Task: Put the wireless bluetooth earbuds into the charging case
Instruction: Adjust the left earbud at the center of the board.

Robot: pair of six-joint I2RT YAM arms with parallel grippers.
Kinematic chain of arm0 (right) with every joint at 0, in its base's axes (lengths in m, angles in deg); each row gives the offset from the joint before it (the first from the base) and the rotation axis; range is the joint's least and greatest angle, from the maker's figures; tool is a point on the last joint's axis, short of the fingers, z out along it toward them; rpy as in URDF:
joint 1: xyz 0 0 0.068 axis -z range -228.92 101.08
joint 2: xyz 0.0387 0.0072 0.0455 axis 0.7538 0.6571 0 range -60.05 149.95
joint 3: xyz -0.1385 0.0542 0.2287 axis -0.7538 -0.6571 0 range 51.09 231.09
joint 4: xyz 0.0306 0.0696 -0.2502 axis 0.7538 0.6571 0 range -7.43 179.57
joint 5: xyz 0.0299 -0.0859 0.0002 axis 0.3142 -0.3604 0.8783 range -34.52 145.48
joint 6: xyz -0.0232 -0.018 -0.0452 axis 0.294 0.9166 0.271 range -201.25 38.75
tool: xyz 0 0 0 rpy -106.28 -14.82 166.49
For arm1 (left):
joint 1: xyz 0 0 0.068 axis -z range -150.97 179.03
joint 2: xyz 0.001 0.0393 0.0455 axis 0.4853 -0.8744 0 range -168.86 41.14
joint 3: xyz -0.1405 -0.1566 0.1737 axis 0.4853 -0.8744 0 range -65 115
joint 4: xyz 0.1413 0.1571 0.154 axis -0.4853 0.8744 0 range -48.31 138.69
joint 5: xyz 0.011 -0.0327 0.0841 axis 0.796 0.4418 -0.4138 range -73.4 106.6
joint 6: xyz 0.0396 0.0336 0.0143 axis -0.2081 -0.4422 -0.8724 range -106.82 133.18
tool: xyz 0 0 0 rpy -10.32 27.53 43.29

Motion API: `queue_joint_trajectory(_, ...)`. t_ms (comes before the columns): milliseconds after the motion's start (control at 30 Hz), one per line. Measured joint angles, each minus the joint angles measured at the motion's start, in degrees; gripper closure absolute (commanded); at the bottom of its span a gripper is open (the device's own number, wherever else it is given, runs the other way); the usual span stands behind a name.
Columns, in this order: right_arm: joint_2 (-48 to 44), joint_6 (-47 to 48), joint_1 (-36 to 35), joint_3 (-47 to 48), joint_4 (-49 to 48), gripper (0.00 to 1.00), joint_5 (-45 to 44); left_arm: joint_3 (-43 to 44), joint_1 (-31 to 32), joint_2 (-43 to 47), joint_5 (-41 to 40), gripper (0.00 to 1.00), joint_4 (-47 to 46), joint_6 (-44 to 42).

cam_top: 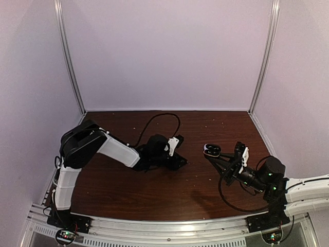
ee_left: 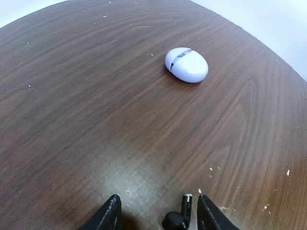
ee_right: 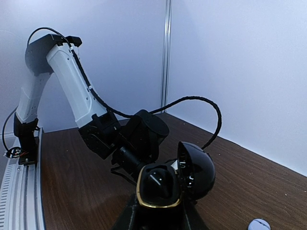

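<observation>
My L claw (ee_left: 158, 216) hangs released, straddling black earbud (ee_left: 178, 218), ready to pinch. R claw (ee_right: 158, 214) clamps black charging case (ee_right: 165, 184), lid open for loading. Pale charging case (ee_left: 187, 64) at 1 o'clock, closed.

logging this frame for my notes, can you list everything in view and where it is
black charging case: 1, black with gold rim, lid open, held in the right gripper
pale case: 1, white-lavender, shut, on the table ahead of the left gripper
earbud: 1 visible, black, on the table between the left gripper's fingers
table: 1, dark brown wood
left gripper: 1, black, open, low over the table
right gripper: 1, black, shut on the black charging case
</observation>
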Motion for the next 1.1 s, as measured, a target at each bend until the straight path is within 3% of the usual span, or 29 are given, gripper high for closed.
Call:
queue_joint_trajectory(400,-0.31,0.04,0.0,0.0,0.48,1.0,-0.26,14.62,-0.02,-4.57,-4.83,0.45,17.07,-1.42)
queue_joint_trajectory(1100,-1.07,0.31,0.0,0.0,2.19,1.0,-0.52,23.98,2.05,-4.61,-5.68,0.44,39.74,-14.97)
